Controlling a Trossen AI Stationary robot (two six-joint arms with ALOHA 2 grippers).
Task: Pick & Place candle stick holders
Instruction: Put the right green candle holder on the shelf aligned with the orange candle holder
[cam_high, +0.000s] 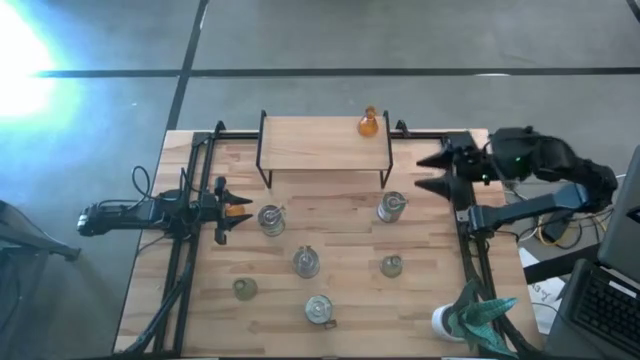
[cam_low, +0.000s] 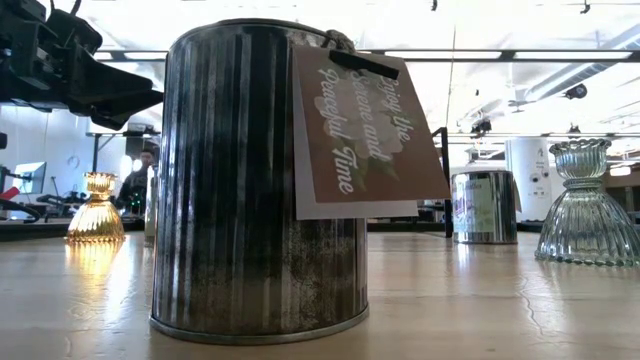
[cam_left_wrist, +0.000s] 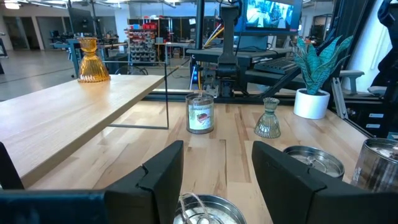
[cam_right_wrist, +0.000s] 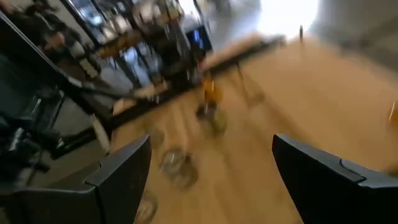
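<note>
One amber candle stick holder (cam_high: 368, 123) stands on the raised wooden shelf (cam_high: 320, 145) at the far side. A second amber one (cam_high: 238, 210) stands on the table (cam_low: 95, 210), below the fingertips of my left gripper (cam_high: 224, 211), which is level, open and empty (cam_left_wrist: 217, 155). Several silvery jar holders (cam_high: 271, 218) (cam_high: 391, 207) (cam_high: 306, 262) (cam_high: 318, 310) and two pale green ones (cam_high: 244, 289) (cam_high: 391, 265) stand on the tabletop. My right gripper (cam_high: 420, 172) hangs high over the far right part of the table, open and empty (cam_right_wrist: 211, 155).
A teal spiky plant on a white base (cam_high: 475, 315) stands at the near right corner. Black metal rails (cam_high: 185, 250) (cam_high: 470, 260) run along both table sides. The tagged jar (cam_low: 260, 180) stands near the front edge. Bare wood lies between the holders.
</note>
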